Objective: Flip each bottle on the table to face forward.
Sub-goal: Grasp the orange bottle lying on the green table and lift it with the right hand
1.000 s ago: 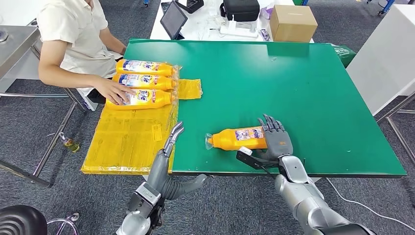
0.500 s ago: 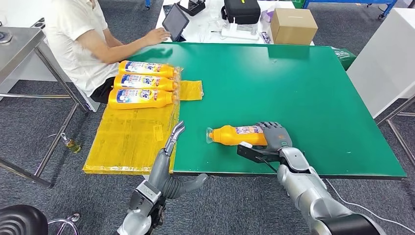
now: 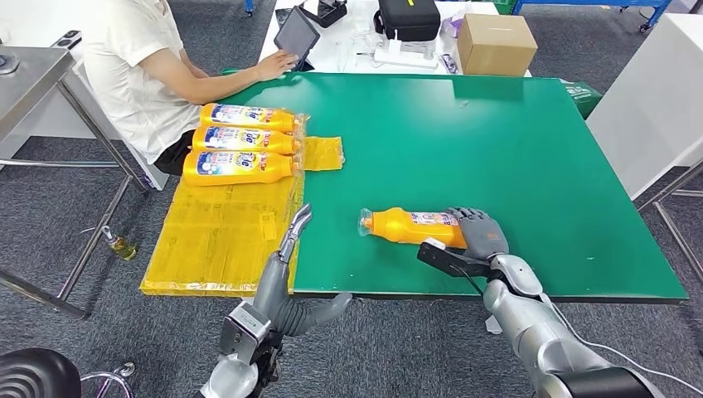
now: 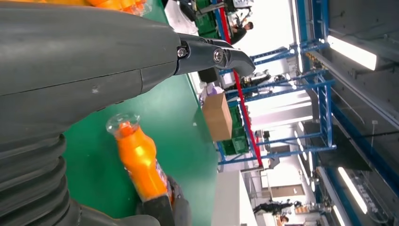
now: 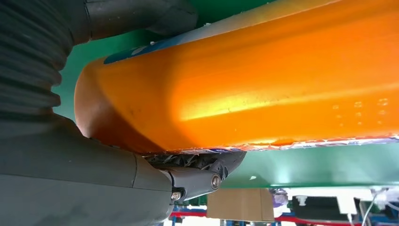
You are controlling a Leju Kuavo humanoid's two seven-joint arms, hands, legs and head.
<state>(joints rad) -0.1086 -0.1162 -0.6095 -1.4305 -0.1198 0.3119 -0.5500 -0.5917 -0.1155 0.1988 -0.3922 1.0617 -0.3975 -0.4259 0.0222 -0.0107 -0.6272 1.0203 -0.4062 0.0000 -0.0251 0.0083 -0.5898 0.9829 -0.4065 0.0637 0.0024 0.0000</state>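
green table [image 3: 514,157] fills the head view | yellow sheet [image 3: 220,236] hangs over its 9 o'clock edge, three bottles [image 3: 240,143] in a row on it | person at 11 o'clock touches a tablet [image 3: 294,35] | orange bottle [image 3: 410,226] lies at 6 o'clock, cap toward 9 | right hand [image 3: 477,236] grips its base | left hand [image 3: 292,236] holds nothing, fingers straight, at the table's near edge

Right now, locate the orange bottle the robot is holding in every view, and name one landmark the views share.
Head view: the orange bottle lies on its side near the front edge of the green table, its base in the right robot hand.
Left wrist view: it is on the green table beyond the left robot hand, clear cap toward the camera.
Right wrist view: its orange body spans the picture, close up.
Shared landmark: the cardboard box.
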